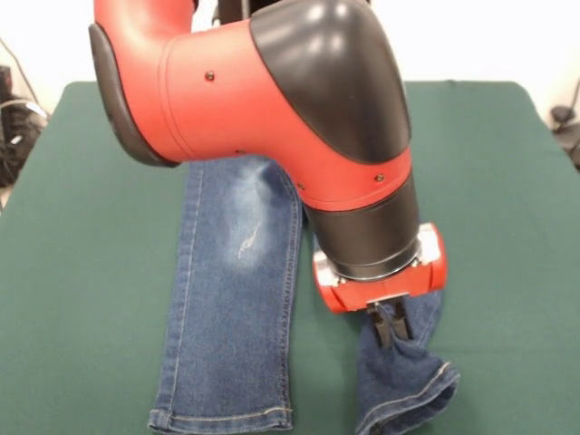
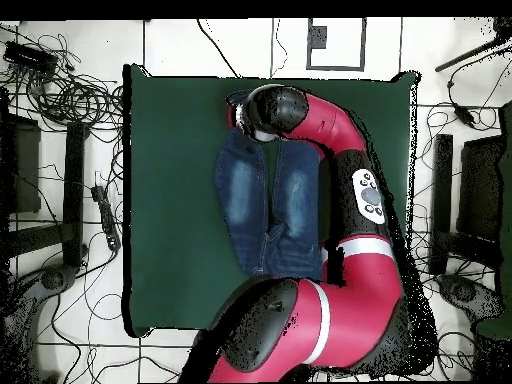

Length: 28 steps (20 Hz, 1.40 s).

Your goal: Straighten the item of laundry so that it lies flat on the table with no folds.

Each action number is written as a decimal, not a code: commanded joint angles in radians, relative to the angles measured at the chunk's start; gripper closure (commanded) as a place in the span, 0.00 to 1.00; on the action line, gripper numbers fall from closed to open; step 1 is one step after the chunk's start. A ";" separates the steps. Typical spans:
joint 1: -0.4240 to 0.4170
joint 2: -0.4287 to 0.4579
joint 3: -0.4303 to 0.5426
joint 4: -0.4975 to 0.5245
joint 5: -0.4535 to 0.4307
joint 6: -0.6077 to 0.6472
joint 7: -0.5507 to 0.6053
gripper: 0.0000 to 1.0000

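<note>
One jeans (image 1: 231,308) leg pinched in the jaws, raised off table (image 1: 82,272).

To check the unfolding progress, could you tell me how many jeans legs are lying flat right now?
1. One leg of the jeans lies flat and straight on the table; the other leg is bunched and lifted in the gripper.
</note>
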 commanded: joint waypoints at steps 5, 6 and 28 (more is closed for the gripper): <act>-0.005 0.016 0.109 0.096 -0.017 -0.003 -0.094 1.00; -0.006 0.018 0.110 0.095 -0.019 -0.004 -0.097 1.00; -0.031 0.042 0.126 0.039 -0.062 0.056 -0.149 1.00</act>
